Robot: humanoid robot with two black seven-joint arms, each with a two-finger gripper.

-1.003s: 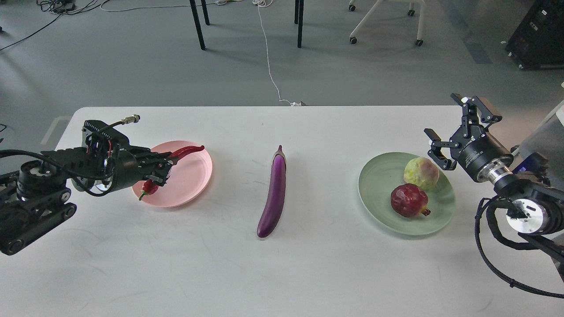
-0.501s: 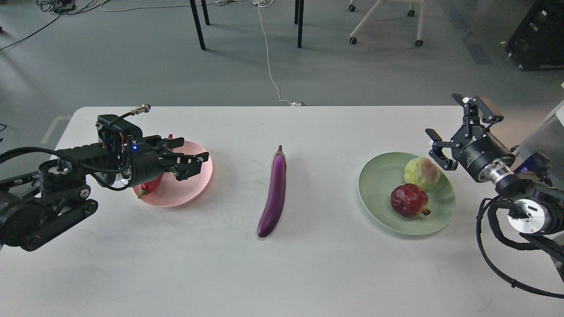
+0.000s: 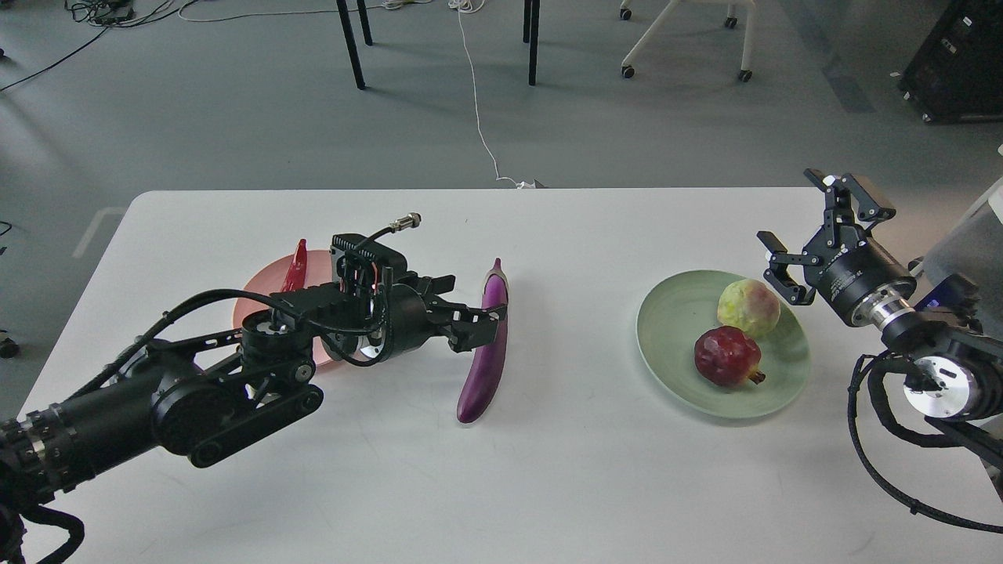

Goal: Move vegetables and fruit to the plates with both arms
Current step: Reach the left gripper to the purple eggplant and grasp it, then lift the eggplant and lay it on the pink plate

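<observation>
The left pincer (image 3: 474, 323) hangs apart beside the eggplant (image 3: 487, 345) on the bench (image 3: 548, 470); the right pincer (image 3: 815, 227) is apart too, near the green plate (image 3: 666, 345).

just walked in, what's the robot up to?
It is sorting produce onto plates. The left gripper is open at the purple eggplant, which lies on the table. The red chili pepper sits on the pink plate. Both fruits are on the green plate. The right gripper is open and empty.

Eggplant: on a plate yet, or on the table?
On the table: the eggplant lies between both plates, with the open left gripper at its middle.
</observation>
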